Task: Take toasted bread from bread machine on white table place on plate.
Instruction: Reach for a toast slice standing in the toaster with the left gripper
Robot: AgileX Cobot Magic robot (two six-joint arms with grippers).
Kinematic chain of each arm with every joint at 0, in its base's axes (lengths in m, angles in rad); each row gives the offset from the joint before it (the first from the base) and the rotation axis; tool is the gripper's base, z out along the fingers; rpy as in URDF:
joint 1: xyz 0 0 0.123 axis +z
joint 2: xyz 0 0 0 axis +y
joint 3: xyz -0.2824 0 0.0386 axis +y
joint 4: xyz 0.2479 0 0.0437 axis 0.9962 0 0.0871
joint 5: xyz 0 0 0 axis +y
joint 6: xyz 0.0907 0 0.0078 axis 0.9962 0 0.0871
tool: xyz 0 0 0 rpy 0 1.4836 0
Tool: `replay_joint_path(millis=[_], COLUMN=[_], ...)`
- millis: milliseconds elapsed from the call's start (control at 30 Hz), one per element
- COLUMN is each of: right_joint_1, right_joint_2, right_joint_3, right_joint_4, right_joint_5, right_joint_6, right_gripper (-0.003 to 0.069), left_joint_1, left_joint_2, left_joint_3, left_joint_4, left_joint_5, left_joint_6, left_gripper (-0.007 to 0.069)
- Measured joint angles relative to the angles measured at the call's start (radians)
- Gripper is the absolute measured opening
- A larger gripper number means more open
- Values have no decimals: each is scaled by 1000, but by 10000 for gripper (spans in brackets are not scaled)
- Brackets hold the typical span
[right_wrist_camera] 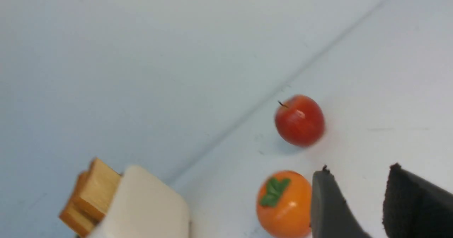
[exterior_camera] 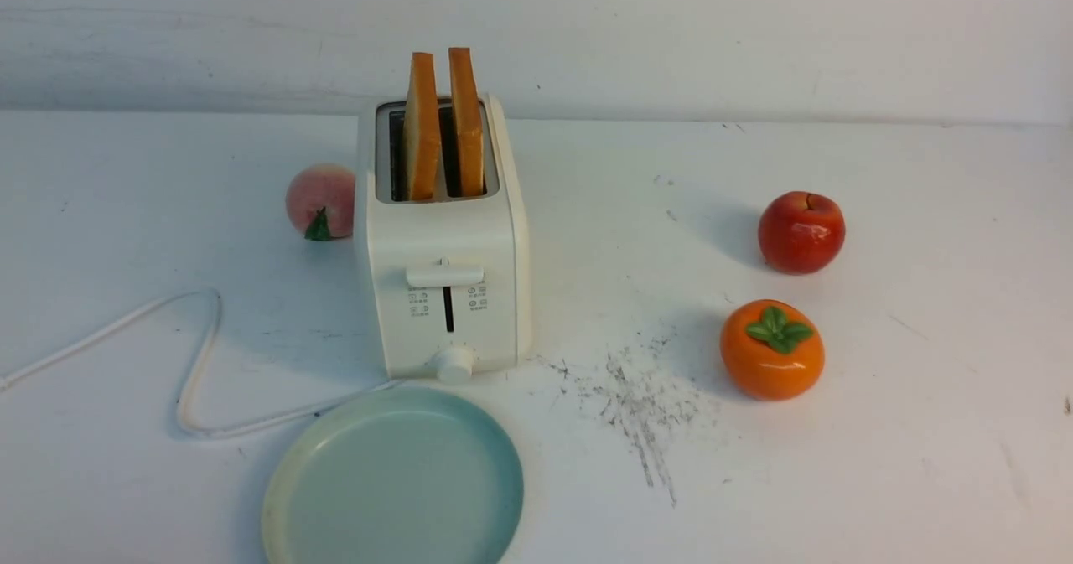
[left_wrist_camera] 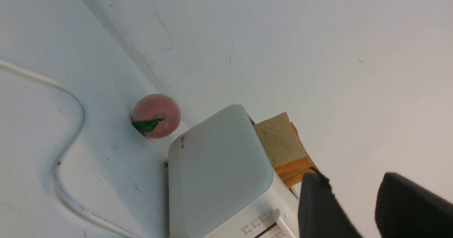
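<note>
Two toast slices are standing upright in the toaster on the tabletop, just behind the plate. The left claw and right claw are hanging spread apart, empty.

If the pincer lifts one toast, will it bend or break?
Probably stiff: both toasts stand straight, half out of the toaster. Likely light, being thin. A hard squeeze might crumble them.

front view faces the bread machine head-on; both wrist views share it from opposite sides.
</note>
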Motion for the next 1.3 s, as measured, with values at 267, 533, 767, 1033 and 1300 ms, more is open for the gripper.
replay_joint_path(millis=[267, 533, 767, 1033, 1300], right_joint_1=[0, 0, 0, 2, 145], right_joint_2=[0, 0, 0, 72, 412], right_joint_3=[0, 0, -7, -394, -727], right_joint_4=[10, 13, -7, -354, -333], right_joint_5=[-140, -212, -313, 85, 707], right_joint_6=[14, 14, 14, 191, -104], right_gripper=[240, 240, 230, 90, 18], left_joint_1=[0, 0, 0, 0, 0], left_joint_2=[0, 0, 0, 39, 463], left_joint_3=[0, 0, -4, -344, -691], left_joint_4=[-3, -6, 6, 236, 316], left_joint_5=[-32, -117, -111, 149, 853], left_joint_6=[-1, -1, -1, 111, 225], left_gripper=[236, 202, 50, -14, -14])
